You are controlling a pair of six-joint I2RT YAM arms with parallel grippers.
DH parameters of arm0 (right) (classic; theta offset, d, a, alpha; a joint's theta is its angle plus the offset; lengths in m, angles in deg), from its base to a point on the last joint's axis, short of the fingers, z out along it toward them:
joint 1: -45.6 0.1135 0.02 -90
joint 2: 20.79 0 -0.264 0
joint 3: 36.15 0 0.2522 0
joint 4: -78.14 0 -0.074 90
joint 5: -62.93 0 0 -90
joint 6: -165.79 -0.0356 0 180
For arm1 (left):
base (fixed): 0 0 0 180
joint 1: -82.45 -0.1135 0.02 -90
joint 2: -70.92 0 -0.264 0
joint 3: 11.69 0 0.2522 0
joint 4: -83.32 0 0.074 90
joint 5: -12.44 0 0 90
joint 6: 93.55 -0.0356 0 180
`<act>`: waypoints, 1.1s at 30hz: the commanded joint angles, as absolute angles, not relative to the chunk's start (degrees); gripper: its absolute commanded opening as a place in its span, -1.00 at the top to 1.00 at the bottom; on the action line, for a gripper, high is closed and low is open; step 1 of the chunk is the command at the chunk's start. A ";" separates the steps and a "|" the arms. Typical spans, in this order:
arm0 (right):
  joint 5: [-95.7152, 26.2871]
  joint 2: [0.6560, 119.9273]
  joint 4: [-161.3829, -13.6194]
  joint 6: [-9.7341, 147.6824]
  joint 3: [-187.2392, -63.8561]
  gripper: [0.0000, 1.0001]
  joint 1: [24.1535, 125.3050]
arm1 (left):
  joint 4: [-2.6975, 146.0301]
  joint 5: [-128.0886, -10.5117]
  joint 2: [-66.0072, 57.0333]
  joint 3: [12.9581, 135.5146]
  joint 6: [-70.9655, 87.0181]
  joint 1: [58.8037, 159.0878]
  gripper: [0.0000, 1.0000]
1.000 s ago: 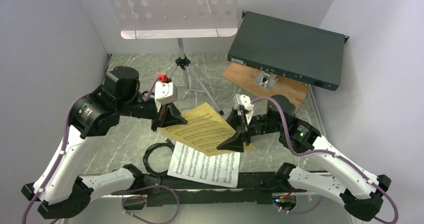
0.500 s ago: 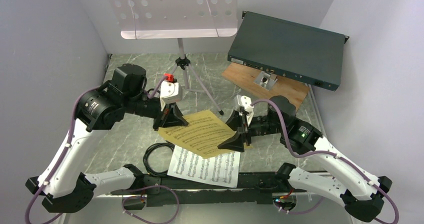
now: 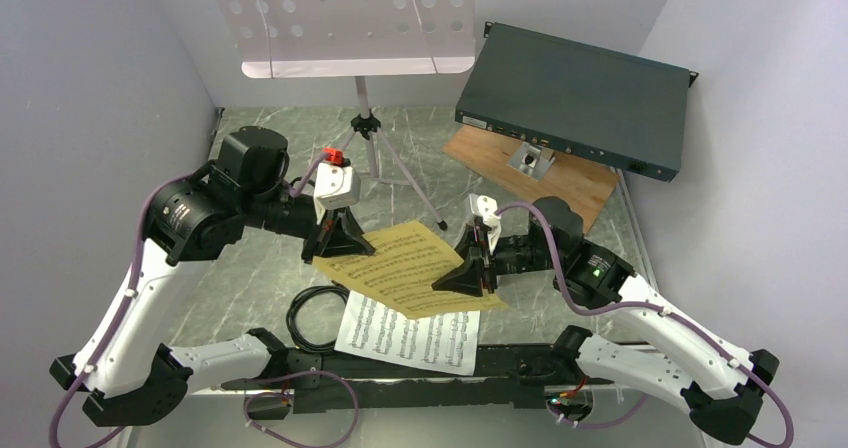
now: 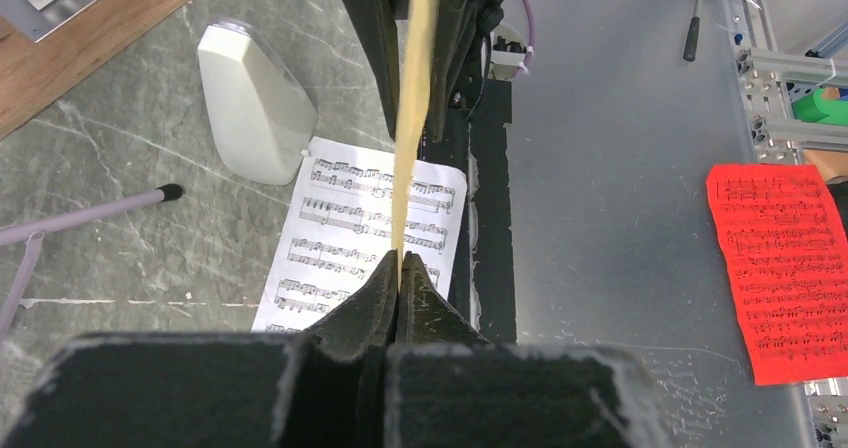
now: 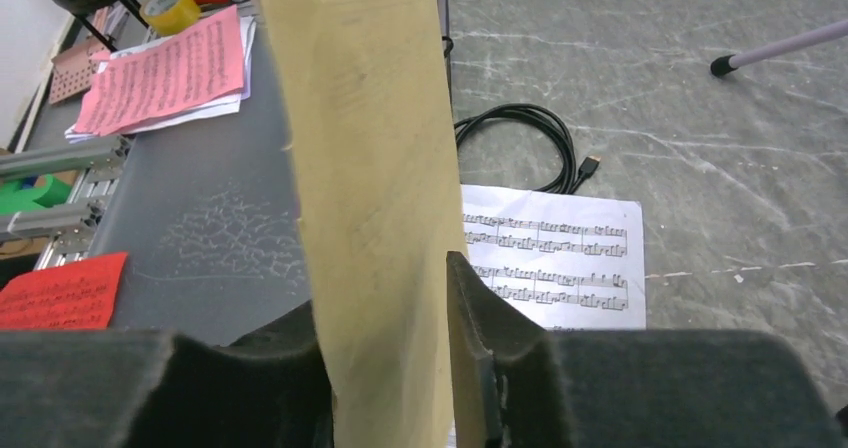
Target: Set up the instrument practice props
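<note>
Yellow printed sheet-music page (image 3: 405, 266) held above grey marbled surface (image 3: 258, 280), centre. Left pincer (image 3: 336, 252) clamped on its 9 o'clock edge, right pincer (image 3: 463, 280) closing at 3 o'clock. Paired grip likely prevents sagging before transfer to pale perforated music stand (image 3: 357, 18), 12 o'clock.

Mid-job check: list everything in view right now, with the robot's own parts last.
music stand: one, pale grey on a silver tripod, far side of the table
yellow sheet: one, yellow, off the table between both pincers
white sheet: one, white, flat at the near edge
metronome: one, white, next to the white sheet
cable: one, black, coiled left of the white sheet
metal box: one, dark green, tilted, far right
wooden board: one, brown, under the metal box
red page: one, red, off-table bench
pink pages: stack, pink, off-table bench
left pincer: one, black, shut on the yellow sheet
right pincer: one, black, around the yellow sheet, grip unclear
</note>
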State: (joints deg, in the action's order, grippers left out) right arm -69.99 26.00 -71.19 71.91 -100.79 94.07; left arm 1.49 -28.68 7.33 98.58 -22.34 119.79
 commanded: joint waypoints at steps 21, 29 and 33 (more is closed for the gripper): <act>-44.30 42.26 -81.56 59.29 -131.56 1.00 93.26 | 19.63 -91.31 0.13 119.45 5.44 119.55 -0.99; -39.18 58.75 -75.81 66.94 -158.60 1.00 93.24 | 14.63 -76.25 -10.39 134.38 6.72 98.12 -0.99; -36.14 66.99 -73.30 68.41 -172.25 1.00 93.15 | 21.63 -73.53 -7.52 130.99 8.85 92.17 -0.99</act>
State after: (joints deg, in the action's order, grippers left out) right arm -40.81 61.80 -75.47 65.16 -160.70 93.41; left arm 15.87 -79.21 -11.34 130.77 6.47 96.18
